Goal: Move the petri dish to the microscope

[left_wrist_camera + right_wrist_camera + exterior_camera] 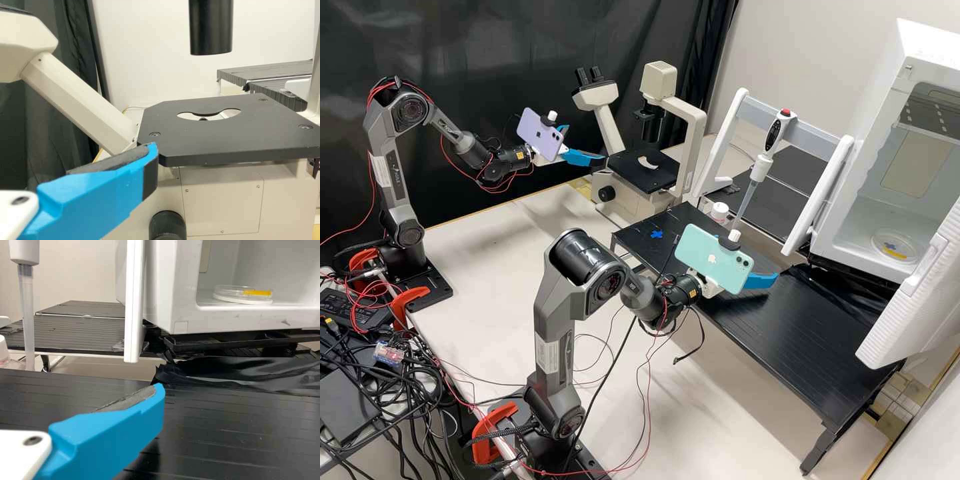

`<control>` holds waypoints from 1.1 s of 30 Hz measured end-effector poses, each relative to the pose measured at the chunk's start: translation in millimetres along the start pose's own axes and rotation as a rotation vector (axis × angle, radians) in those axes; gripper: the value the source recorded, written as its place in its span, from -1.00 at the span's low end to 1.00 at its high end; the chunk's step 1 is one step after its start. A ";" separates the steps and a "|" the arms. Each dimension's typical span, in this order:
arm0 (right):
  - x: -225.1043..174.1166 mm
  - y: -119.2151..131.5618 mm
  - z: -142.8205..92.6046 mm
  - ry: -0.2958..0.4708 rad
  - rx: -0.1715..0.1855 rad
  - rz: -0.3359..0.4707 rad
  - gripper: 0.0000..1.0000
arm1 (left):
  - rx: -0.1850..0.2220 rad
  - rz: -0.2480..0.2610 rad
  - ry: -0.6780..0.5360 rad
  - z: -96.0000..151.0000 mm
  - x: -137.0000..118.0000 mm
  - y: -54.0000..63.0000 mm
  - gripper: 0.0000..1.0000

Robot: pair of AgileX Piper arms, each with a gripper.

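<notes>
Inside the white open-fronted chamber, the petri dish lies flat on the floor, a yellow strip at its edge. From my remote station I log the right gripper above the black ribbed table, near but apart from the chamber. Its arm rises from the bench, bends at the elbow, then slopes down to the wrist. Jaws wide; I see 1 pad bare in its wrist view.

On the bench's far side, the left arm is likewise bent, forearm sloping down. Left gripper: also wide, just beside the stage of the microscope. A pipette stands between microscope and chamber.
</notes>
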 end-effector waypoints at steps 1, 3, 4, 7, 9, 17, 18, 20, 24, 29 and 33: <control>0.0 0.0 0.0 0.000 0.000 0.000 1.00 | 0.000 0.000 0.000 0.0 0.0 0.0 1.00; 0.0 0.0 0.0 0.000 0.000 0.000 1.00 | 0.000 0.000 0.000 0.0 0.0 0.0 1.00; 0.0 0.0 0.0 0.000 0.000 0.000 1.00 | 0.000 0.000 0.000 0.0 0.0 0.0 1.00; 0.0 0.0 0.0 0.000 0.000 0.000 1.00 | 0.000 0.000 0.000 0.0 0.0 0.0 1.00; 0.0 0.8 0.9 -0.001 -0.002 0.001 1.00 | 0.000 0.000 0.000 0.0 0.0 0.0 1.00; -4.0 12.8 18.3 -0.016 0.032 0.009 1.00 | 0.000 0.000 0.000 0.0 0.0 0.0 1.00; -4.6 16.9 22.7 -0.026 0.036 0.019 1.00 | 0.000 0.000 0.000 0.0 0.0 0.0 1.00; -5.8 24.1 29.4 -0.030 0.052 0.037 1.00 | 0.000 0.000 0.000 0.0 0.0 0.0 1.00; -4.6 39.5 39.8 -0.033 0.082 0.093 1.00 | 0.000 0.000 0.000 0.0 0.0 0.0 1.00; 9.3 64.0 46.3 -0.036 0.079 0.169 1.00 | 0.000 0.000 0.000 0.0 0.0 0.0 1.00; 27.8 84.1 47.8 -0.044 0.081 0.219 1.00 | 0.000 0.000 0.000 0.0 0.0 0.0 1.00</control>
